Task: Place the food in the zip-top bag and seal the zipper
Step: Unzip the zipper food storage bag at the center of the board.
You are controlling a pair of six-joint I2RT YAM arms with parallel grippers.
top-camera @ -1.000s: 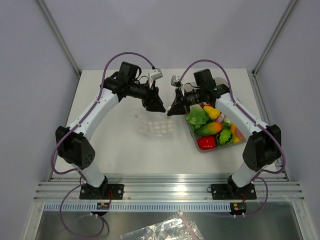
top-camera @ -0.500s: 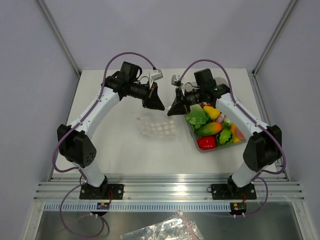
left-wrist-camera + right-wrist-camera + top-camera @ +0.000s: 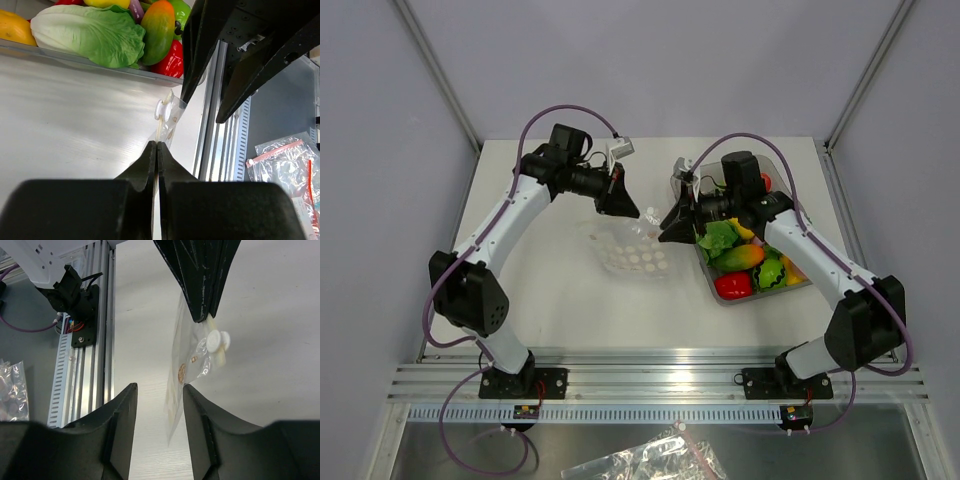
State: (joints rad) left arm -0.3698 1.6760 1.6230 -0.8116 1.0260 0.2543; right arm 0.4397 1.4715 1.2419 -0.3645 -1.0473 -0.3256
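The zip-top bag (image 3: 635, 255), clear with white dots, hangs in the middle of the table from its upper edge. My left gripper (image 3: 628, 207) is shut on that edge; in the left wrist view the closed jaws pinch the pale zipper (image 3: 159, 134), with a white slider (image 3: 161, 107) just beyond. My right gripper (image 3: 671, 226) stands open beside the bag. In the right wrist view the bag (image 3: 187, 372) lies against one fingertip (image 3: 186, 389), not gripped. The food sits in the tray (image 3: 766, 294): a red-orange piece (image 3: 740, 257) and a purple eggplant (image 3: 136, 7).
The tray on the right also holds green lettuce (image 3: 717, 237) and a red bell pepper (image 3: 732, 286). An aluminium rail (image 3: 640, 385) runs along the table's near edge. Spare plastic bags (image 3: 650, 462) lie below it.
My left gripper closed on the bag's edge and drew slightly left. My right gripper opened, let the bag go and eased back toward the tray.
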